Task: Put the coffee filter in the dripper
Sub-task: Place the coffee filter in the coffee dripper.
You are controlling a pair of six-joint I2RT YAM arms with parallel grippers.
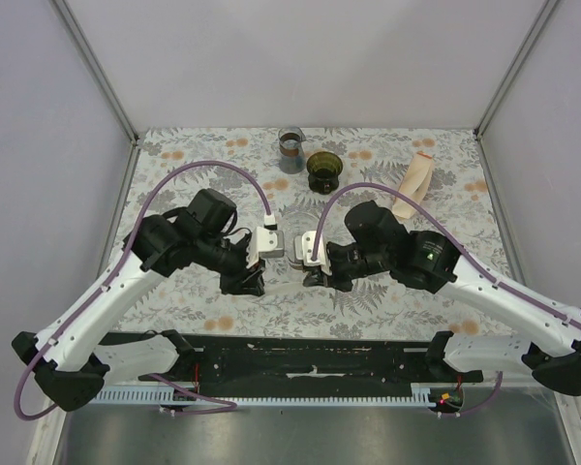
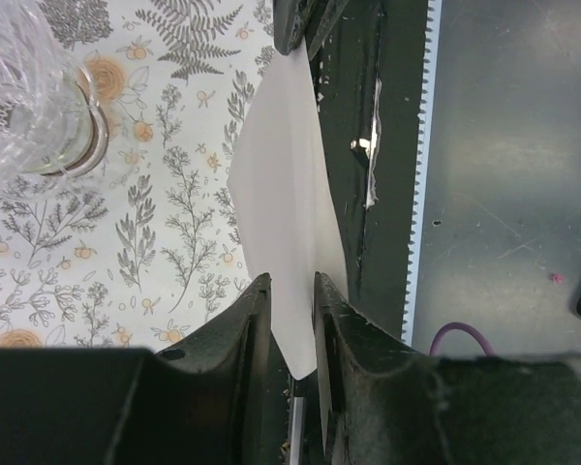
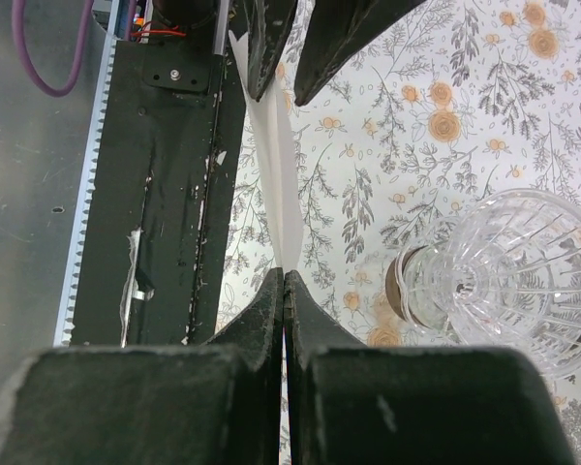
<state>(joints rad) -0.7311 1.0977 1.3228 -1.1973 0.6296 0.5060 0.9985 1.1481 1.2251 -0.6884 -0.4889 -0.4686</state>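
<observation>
Coffee filter (image 2: 281, 194) is held in mid-air at the centre of the top view, between the two grippers and above the table's near edge. The right gripper (image 3: 284, 281) is clamped flat on one edge of the paper. The left gripper (image 2: 290, 310) is set narrowly apart, with the opposite edge passing between its fingers; a firm grip is not confirmed. The dripper (image 1: 324, 171) is located at the centre, just behind the grippers, and empty. Pick-up is judged complete. Opening, transport and seating in the dripper are not yet done.
</observation>
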